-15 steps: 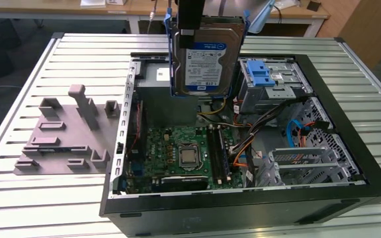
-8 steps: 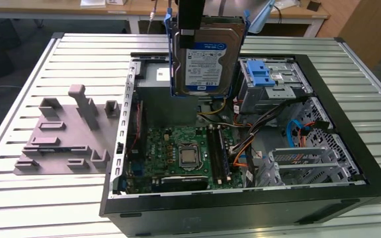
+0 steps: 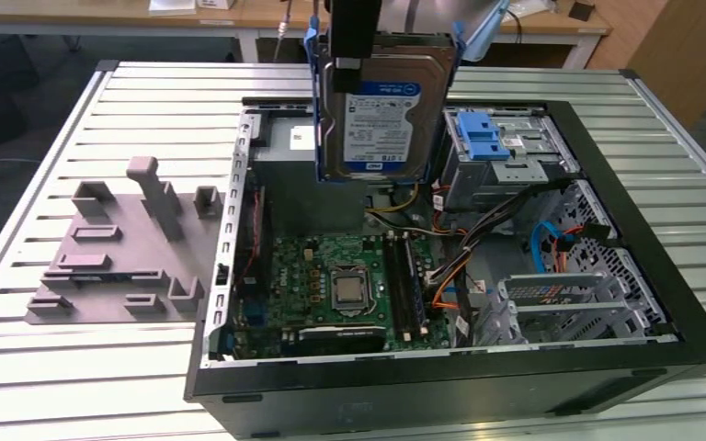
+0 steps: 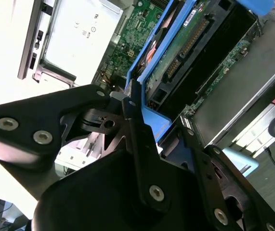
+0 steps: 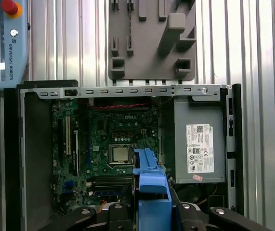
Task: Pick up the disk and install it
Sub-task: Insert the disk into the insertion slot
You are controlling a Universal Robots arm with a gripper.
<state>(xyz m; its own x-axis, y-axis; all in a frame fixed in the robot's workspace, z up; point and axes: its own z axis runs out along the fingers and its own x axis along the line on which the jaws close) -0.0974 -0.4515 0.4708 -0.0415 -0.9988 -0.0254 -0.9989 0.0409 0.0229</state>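
Note:
The disk hangs upright above the open computer case, label toward the exterior camera, framed by its blue carrier. My gripper comes down from above and is shut on the disk's upper edge. The disk floats over the back of the case, just to the exterior view's left of the drive cage with its blue latch. In the second wrist view, my black fingers clamp the blue carrier, and the disk's green circuit board shows. The first wrist view has the carrier's edge over the motherboard.
A grey power supply box with a white sticker sits in one corner of the case. Cables run along the case on the exterior view's right. A grey moulded fixture lies on the ribbed metal table beside the case. A teach pendant lies nearby.

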